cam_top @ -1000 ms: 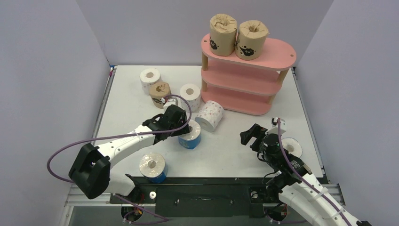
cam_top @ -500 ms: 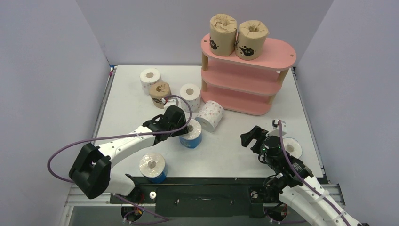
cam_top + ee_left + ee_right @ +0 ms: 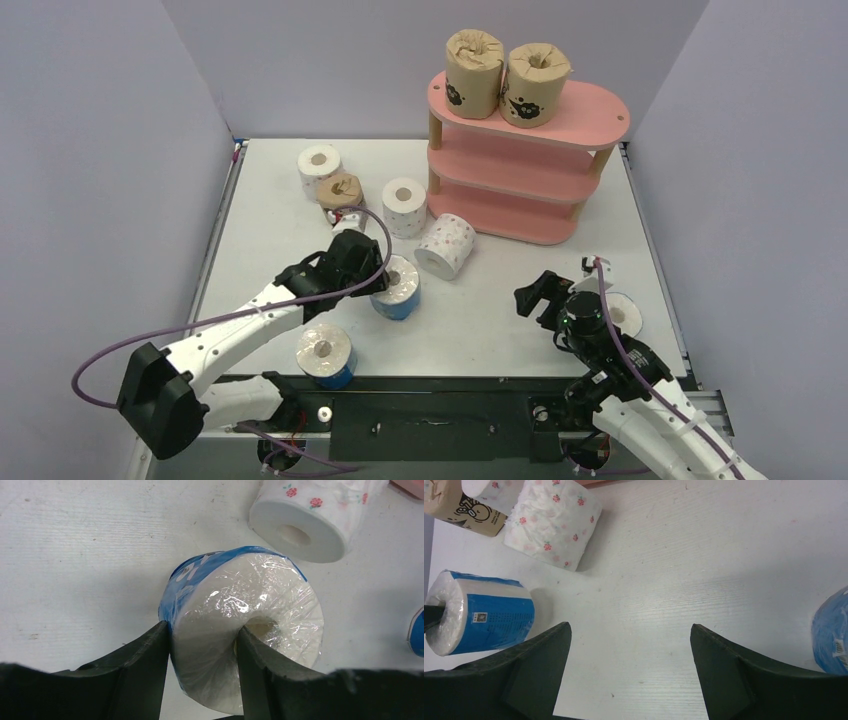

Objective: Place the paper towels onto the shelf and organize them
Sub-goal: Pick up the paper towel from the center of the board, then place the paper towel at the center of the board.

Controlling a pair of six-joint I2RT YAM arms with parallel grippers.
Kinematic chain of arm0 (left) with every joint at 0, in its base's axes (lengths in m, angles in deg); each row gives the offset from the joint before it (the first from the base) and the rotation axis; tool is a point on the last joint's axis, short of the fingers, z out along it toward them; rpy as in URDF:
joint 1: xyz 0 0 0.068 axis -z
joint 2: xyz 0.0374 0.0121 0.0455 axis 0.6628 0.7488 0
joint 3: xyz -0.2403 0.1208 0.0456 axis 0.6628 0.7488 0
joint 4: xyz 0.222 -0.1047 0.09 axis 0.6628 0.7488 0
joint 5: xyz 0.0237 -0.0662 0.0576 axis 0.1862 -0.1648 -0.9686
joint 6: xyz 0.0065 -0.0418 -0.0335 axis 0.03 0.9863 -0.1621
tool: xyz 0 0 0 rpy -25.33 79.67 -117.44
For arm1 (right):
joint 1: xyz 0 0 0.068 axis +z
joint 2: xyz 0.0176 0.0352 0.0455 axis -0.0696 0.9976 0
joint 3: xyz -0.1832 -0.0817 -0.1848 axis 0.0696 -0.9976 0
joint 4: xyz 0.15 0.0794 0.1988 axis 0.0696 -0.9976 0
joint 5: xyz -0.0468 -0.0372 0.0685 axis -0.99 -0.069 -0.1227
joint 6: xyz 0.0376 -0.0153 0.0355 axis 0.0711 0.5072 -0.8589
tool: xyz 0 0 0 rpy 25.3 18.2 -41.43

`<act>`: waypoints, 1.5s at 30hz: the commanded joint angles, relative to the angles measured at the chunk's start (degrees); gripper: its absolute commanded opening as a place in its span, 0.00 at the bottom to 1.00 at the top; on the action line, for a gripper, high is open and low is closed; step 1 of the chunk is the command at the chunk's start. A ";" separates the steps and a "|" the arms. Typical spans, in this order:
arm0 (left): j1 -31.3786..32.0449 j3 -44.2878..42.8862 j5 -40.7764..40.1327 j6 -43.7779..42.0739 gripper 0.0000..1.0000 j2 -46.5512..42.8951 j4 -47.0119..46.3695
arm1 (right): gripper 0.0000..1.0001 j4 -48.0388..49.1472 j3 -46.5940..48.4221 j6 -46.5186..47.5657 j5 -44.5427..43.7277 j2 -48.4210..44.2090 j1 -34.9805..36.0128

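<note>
The pink three-tier shelf (image 3: 585,112) stands at the back right with two brown rolls (image 3: 474,60) (image 3: 536,72) upright on its top board. My left gripper (image 3: 375,275) (image 3: 202,630) is shut on a blue paper towel roll (image 3: 398,287) (image 3: 245,625), one finger in its core and one on its outer wall. The roll is tilted in mid-table and also shows in the right wrist view (image 3: 484,615). My right gripper (image 3: 535,293) (image 3: 630,626) is open and empty over bare table. A blue roll (image 3: 620,312) (image 3: 831,635) stands just right of it.
A third blue roll (image 3: 324,353) stands at the front edge. A brown roll (image 3: 340,190) and two upright white rolls (image 3: 319,165) (image 3: 404,203) stand at the back left. A white pink-dotted roll (image 3: 446,245) (image 3: 305,520) (image 3: 553,522) lies on its side before the shelf.
My left arm has drawn back toward the near left, taking the blue roll a little left and nearer. My right gripper has shifted slightly nearer and stays open.
</note>
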 commanded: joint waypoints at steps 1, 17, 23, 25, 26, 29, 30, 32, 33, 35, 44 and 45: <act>0.48 -5.30 -1.29 -1.39 0.17 -5.98 1.86 | 0.84 -0.28 4.03 2.11 -1.12 -0.39 0.43; 21.67 -14.19 -1.45 -5.30 0.17 2.98 -2.02 | 0.86 6.83 1.30 0.27 2.57 -1.99 0.45; 23.48 -13.24 -1.71 -3.88 0.18 9.86 -7.09 | 0.86 4.69 2.86 0.84 3.60 2.11 0.42; 23.53 -12.80 -2.19 -3.29 0.18 11.96 -8.88 | 0.86 4.46 2.69 0.46 3.57 2.60 0.44; 23.54 -12.72 -2.71 -2.94 0.18 13.41 -9.43 | 0.86 4.54 2.57 0.31 3.52 2.66 0.49; 23.65 -13.01 -2.89 -1.60 0.17 16.76 -11.51 | 0.86 4.88 2.13 -0.40 4.01 3.03 0.53; 23.70 -13.30 -3.06 -1.35 0.18 18.28 -11.94 | 0.86 4.64 2.20 -0.79 3.85 3.14 0.56; 23.79 -13.82 -3.13 -0.75 0.18 20.12 -12.40 | 0.86 3.81 2.39 -2.15 3.03 3.43 0.58; 23.80 -14.02 -3.27 -0.48 0.18 20.59 -12.55 | 0.86 3.45 2.43 -2.75 2.50 3.45 0.57; 23.80 -14.33 -3.38 -0.26 0.19 21.77 -13.01 | 0.87 2.81 2.10 -4.14 1.22 2.84 0.59; 24.21 -14.88 -4.94 1.06 0.59 19.46 -10.38 | 0.91 3.57 1.60 -0.08 9.23 5.48 0.71; 24.35 -14.77 -5.68 1.21 0.66 17.83 -10.05 | 0.91 4.01 1.58 0.17 9.69 5.60 0.79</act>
